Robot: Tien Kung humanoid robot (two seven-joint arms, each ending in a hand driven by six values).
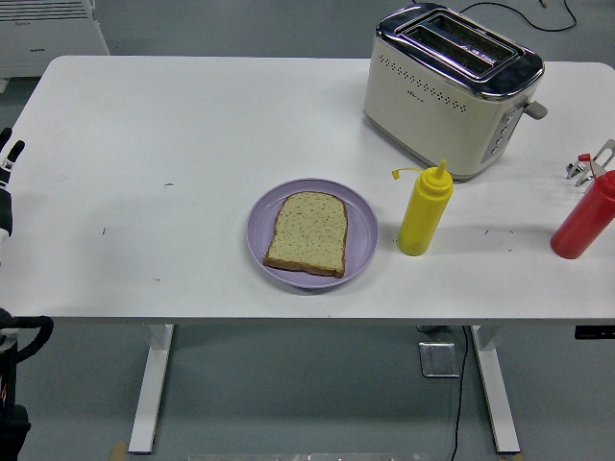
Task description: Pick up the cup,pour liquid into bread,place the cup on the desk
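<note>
No cup shows. A yellow squeeze bottle [423, 216] with its cap hanging off stands upright just right of a purple plate [360, 230]. On the plate lies one slice of bread [307, 233]. A red squeeze bottle [582, 227] stands at the table's right edge, partly cut off by the picture. Parts of a silver metal object show just above the red bottle's top; whether they touch it is unclear. Only a sliver of my left hand [6, 187] shows at the left edge, away from all objects.
A cream and chrome toaster [450, 88] stands at the back right, behind the yellow bottle, its cable running off the far edge. The white table [173, 144] spreads wide to the left of the plate. A white cabinet is at top left.
</note>
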